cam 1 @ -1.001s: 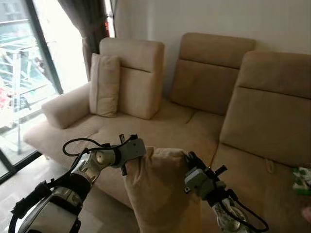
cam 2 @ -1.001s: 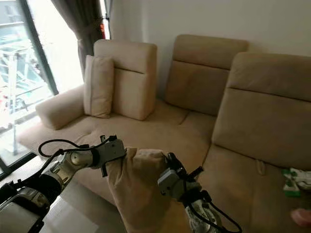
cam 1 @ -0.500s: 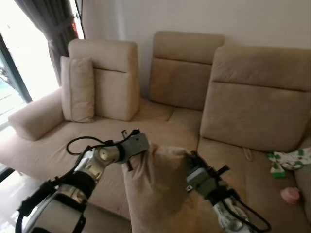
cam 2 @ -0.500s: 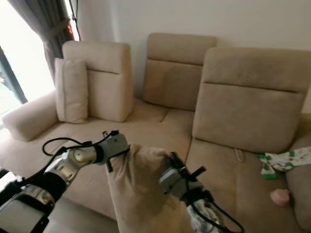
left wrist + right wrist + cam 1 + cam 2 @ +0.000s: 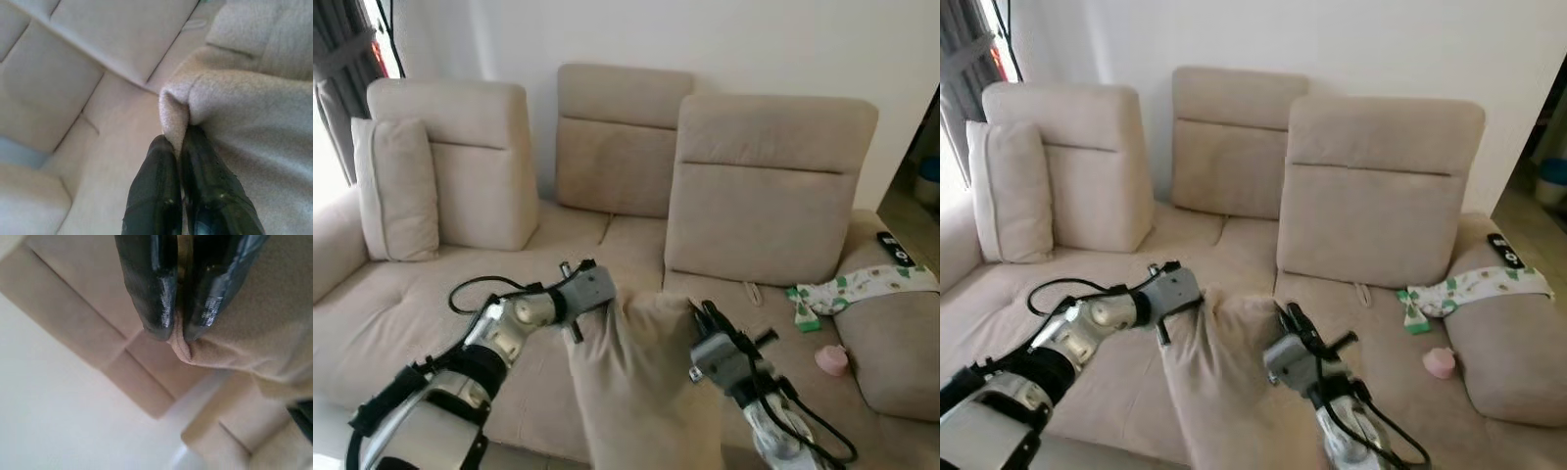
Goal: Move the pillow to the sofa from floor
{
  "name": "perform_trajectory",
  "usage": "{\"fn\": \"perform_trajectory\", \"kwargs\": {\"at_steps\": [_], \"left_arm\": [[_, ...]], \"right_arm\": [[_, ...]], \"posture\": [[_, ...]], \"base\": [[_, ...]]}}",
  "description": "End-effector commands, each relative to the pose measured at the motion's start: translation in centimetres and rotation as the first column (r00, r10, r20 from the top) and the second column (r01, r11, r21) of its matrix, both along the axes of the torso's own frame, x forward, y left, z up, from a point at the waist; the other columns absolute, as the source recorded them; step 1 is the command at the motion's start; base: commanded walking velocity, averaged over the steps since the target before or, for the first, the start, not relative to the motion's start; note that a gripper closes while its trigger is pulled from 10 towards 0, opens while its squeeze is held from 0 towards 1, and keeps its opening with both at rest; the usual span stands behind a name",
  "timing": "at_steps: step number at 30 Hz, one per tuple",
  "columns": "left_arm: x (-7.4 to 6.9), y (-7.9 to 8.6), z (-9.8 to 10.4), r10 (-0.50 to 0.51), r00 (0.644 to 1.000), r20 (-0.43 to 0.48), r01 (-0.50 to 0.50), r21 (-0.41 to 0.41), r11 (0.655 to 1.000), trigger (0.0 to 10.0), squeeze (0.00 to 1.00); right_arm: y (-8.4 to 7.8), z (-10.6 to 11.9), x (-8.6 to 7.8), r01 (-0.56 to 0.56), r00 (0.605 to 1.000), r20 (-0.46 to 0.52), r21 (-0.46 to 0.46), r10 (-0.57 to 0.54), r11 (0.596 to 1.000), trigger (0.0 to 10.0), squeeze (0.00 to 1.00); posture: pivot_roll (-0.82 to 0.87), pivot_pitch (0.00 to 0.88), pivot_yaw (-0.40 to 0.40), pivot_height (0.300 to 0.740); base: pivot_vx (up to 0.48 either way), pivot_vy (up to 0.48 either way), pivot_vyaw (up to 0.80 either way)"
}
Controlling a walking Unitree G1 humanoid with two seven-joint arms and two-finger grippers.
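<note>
Head view: my left gripper (image 5: 576, 315) and right gripper (image 5: 702, 318) pinch top corners of beige pillow (image 5: 641, 382), hanging before sofa (image 5: 607, 245) front edge. 2nd pillow (image 5: 396, 191) at sofa's left end; patterned cloth (image 5: 847, 287), pink object (image 5: 831, 359), remote (image 5: 895, 249) at right end.

Left wrist view: fingers (image 5: 156, 196) clamped on pillow corner.

Right wrist view: fingers (image 5: 146, 284) closed on pillow seam.

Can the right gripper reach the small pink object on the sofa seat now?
Probably not. The right gripper is shut on a corner of the held pillow, as is the left gripper. The pink object lies farther to the right on the sofa.
</note>
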State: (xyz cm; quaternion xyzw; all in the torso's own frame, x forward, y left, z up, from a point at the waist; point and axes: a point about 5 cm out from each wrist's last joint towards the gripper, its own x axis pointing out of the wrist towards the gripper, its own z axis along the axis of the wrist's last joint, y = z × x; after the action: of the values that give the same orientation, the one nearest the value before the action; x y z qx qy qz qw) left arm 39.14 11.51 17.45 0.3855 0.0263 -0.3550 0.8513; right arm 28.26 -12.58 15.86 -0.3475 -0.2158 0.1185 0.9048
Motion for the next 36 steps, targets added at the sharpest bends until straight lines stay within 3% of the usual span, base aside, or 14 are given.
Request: {"fn": "perform_trajectory", "kwargs": {"at_steps": [1,3,12,36], "left_arm": [[0.2,-1.3,1.8,-0.024,0.999,0.048,0.030,-0.120,0.992,10.0,0.00],[0.2,-1.7,2.4,-0.036,0.997,0.071,0.047,-0.157,0.986,10.0,0.00],[0.1,-1.9,2.9,-0.049,0.994,0.098,0.066,-0.184,0.981,10.0,0.00],[0.0,-2.2,2.8,-0.078,0.992,0.096,0.093,-0.171,0.981,10.0,0.00]], "right_arm": [[0.8,2.3,0.0,-0.052,0.995,0.091,0.008,0.051,0.999,10.0,0.00],[0.8,2.8,0.2,-0.056,0.993,0.104,0.009,0.055,0.998,10.0,0.00],[0.9,2.6,0.1,-0.062,0.993,0.101,0.007,0.061,0.998,10.0,0.00],[0.9,2.5,0.2,-0.064,0.994,0.090,0.003,0.063,0.998,10.0,0.00]], "posture": [[0.07,0.000,0.030,0.740],[0.07,0.000,0.030,0.740],[0.07,0.000,0.028,0.740],[0.06,0.000,0.033,0.740]], "base": [[0.000,0.000,0.00],[0.000,0.000,0.00],[0.000,0.000,0.00],[0.255,0.000,0.00]]}}
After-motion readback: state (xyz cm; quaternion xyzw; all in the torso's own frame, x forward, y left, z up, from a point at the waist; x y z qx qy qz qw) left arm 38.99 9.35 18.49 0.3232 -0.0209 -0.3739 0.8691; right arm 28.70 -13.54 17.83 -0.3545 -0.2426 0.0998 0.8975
